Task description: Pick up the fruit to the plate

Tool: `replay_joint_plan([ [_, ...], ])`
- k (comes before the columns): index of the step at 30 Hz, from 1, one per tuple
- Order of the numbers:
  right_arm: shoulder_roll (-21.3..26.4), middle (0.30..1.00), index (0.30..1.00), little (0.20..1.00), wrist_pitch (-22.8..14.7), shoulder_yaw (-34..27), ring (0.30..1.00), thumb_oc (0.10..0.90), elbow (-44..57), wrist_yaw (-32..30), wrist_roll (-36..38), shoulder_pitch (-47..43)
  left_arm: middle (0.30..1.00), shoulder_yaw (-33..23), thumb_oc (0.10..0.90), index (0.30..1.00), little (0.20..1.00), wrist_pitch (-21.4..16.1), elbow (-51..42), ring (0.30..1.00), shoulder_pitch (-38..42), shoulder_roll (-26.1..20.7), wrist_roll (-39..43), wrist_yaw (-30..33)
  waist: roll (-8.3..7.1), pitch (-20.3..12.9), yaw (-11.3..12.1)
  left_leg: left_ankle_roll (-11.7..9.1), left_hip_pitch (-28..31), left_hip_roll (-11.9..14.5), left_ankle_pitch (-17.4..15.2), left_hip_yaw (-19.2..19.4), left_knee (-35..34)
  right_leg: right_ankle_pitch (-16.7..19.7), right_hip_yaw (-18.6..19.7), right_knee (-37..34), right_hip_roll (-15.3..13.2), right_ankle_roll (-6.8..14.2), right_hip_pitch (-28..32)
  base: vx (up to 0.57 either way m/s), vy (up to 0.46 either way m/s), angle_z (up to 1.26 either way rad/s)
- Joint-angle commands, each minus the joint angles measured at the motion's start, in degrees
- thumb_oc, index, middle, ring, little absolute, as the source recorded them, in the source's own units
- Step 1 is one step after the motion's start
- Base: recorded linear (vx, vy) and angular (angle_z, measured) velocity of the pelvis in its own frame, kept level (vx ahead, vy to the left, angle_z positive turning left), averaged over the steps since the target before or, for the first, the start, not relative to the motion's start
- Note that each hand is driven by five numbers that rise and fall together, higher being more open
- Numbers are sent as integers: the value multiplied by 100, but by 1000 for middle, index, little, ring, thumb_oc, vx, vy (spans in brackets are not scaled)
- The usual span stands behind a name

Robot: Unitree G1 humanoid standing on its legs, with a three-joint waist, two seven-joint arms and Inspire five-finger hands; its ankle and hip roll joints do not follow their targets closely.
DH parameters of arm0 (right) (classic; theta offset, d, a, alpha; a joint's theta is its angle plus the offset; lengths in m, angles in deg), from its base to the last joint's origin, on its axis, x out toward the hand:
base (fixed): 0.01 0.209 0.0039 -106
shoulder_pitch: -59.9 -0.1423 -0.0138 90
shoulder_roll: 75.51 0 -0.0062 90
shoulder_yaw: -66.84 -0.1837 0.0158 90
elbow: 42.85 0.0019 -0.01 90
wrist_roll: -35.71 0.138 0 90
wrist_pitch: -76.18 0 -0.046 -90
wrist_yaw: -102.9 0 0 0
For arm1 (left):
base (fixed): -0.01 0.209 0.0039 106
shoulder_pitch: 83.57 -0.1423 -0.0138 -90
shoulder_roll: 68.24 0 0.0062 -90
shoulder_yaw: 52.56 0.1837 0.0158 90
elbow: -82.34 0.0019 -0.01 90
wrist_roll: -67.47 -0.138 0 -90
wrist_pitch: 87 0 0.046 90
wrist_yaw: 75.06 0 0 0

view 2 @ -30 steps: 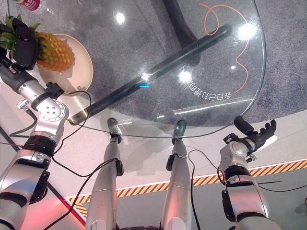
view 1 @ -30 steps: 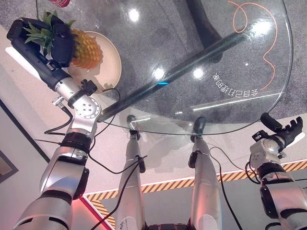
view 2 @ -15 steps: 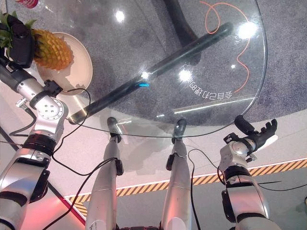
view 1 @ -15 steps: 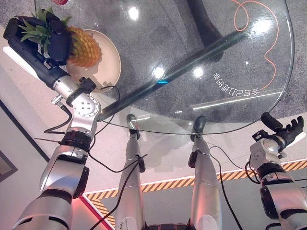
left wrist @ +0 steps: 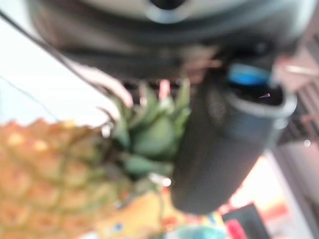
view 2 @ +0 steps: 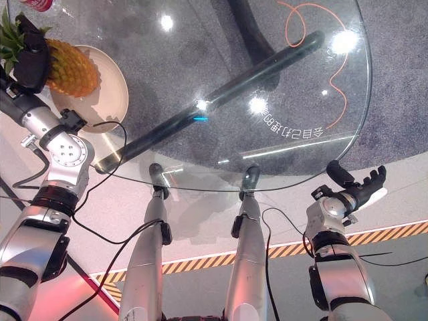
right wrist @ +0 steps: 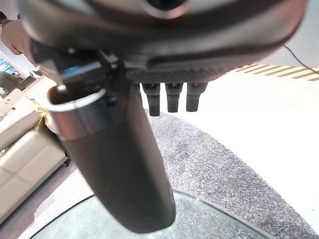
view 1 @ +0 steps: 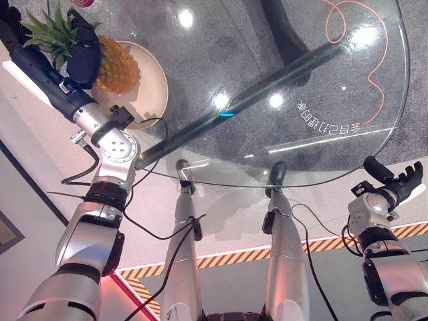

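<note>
Pineapple [view 1: 115,65] sits over the cream plate [view 1: 152,93], body tilted, green crown pointing off toward the counter's left edge. Whether the base already bears on the plate you cannot tell from the head views; it looks low and close.

Your left hand [view 1: 83,47] is opening at the fruit's neck, where crown meets body. The left wrist view agrees: thumb beside the leaves, orange rind just past it. So the grip is coming off, fingers spreading from the pineapple.

Step in hand, by my reading: the placing. The carry looks finished and the release is under way.

Next move calls for you to let the fingers finish opening and draw the hand back along the crown's line. The fruit is round-bodied and tilted, so expect it may roll toward the plate rim on release; ease off slowly.

Plate stands near the left rim of the round glass counter [view 1: 314,154].

Right hand [view 1: 396,184] hangs idle, off the counter's near right edge, fingers straight and spread, holding nothing.
</note>
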Motion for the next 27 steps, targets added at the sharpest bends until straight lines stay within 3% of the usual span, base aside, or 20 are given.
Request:
replay_joint_plan([
  [1, 405, 900, 900, 900, -169, -35, 900, 800, -138, -273, 61, -482, 900, -183, 800, 900, 900, -422, 190, 900, 441, -256, -45, 30, -296, -102, 260, -281, -56, 167, -760, -152, 738, 443, -299, -203, 88, 49, 55, 0, 0, 0],
  [27, 404, 900, 900, 900, -279, -129, 900, 800, -132, -294, 75, -370, 900, -271, 800, 900, 900, -565, -97, 900, -133, -91, -33, -202, -223, -102, 384, -255, -73, 123, -822, -200, 778, 413, -404, -143, 19, 71, 41, 0, 0, 0],
])
